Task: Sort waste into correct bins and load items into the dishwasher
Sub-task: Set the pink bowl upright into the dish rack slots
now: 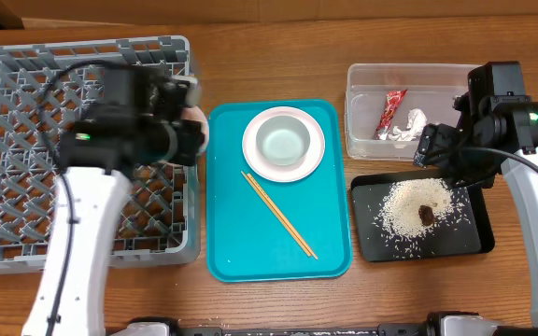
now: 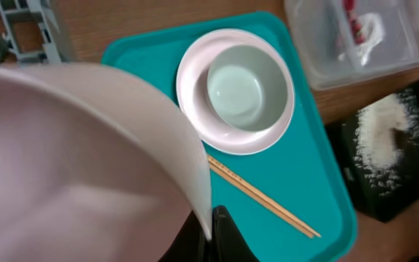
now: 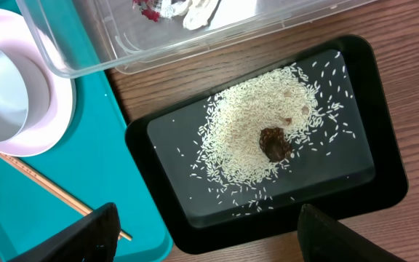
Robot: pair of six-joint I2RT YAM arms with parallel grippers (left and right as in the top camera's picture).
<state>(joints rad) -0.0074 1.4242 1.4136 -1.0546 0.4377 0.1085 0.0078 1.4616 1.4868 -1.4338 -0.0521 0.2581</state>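
The left arm [image 1: 124, 131] is covering nearly all of the pink bowl [image 1: 198, 124] from overhead. In the right wrist view, the top edge is cropping the clear tub [image 3: 71, 58], wrapper [image 3: 145, 7] and tissue [image 3: 196, 12].

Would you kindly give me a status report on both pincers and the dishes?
Left pincer shut on pink bowl, at edge of rack. Right pincer open over black tray. Plate, green bowl, chopsticks on teal tray.
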